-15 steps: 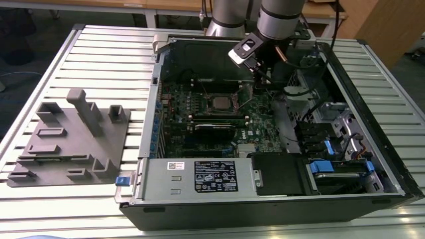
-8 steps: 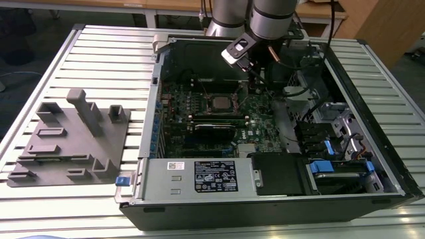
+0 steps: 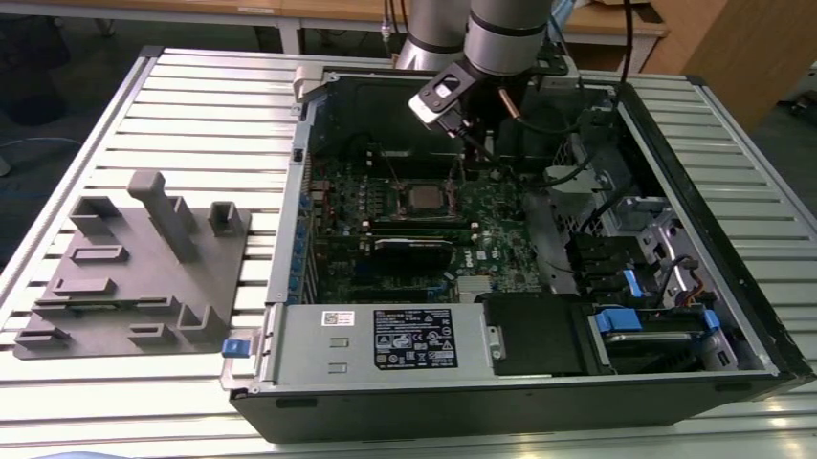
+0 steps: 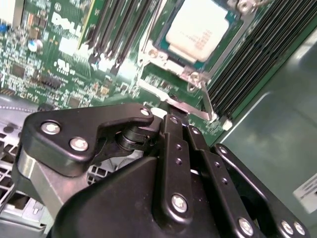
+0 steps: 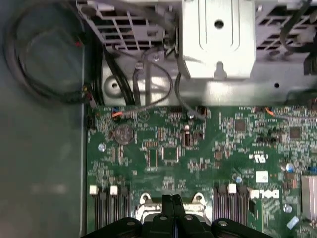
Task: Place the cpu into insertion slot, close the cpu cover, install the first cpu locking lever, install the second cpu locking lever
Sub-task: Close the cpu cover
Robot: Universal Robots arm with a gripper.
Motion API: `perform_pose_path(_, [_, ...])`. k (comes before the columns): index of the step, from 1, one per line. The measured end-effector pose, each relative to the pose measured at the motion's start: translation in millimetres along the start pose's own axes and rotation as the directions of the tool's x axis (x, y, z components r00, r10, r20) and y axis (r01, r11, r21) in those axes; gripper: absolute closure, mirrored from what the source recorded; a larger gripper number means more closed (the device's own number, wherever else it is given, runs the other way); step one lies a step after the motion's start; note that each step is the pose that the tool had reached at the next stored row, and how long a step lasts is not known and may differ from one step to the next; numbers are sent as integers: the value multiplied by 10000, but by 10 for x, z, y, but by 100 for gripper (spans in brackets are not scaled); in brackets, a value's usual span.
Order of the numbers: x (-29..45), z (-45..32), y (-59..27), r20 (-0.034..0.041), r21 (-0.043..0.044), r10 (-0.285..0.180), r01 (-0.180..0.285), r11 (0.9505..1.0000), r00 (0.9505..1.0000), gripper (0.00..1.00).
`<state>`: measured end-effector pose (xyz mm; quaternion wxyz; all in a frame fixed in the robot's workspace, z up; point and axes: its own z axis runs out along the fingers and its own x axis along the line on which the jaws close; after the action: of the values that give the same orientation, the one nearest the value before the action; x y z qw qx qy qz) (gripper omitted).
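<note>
1. the cpu (image 4: 198, 27) lies flat in the insertion slot (image 3: 398, 199) on the green motherboard (image 5: 198, 148). its pale metal top faces up.
2. the cpu cover (image 4: 163, 58) appears to stand raised beside the chip as a thin silver frame, so i judge the seating step done but not the cover step.
3. the end effector (image 4: 171, 106) hangs low over the board just beside the slot. in both wrist views its two black fingers (image 5: 168, 210) press together with no gap.
4. its tips sit right at the edge of the raised silver cpu cover. whether they touch the cover or merely hover over it, i cannot tell. nothing shows pinched between them.
5. handling, as i judge it:
   - the cpu is light, stiff and fragile, best touched on its edges or flat top only.
   - the cover is thin sheet metal that would bend if forced.
   - the lever is a slim springy rod, smooth and likely to slip, best worked at its free bent end.
6. the memory slots (image 4: 119, 29) flank the slot closely, leaving little room.
7. the open computer case (image 3: 511, 382) rests on the slatted table (image 3: 205, 105).
</note>
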<state>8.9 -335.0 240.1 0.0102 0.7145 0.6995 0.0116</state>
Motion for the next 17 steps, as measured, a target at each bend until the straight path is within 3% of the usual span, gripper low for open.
perform_pose_path(8, [-6, -2, -143, -1, 0, 1, -1, 10000, 10000, 89])
perform_pose_path(17, [-7, -2, -162, -1, 12, 1, -1, 10000, 10000, 89])
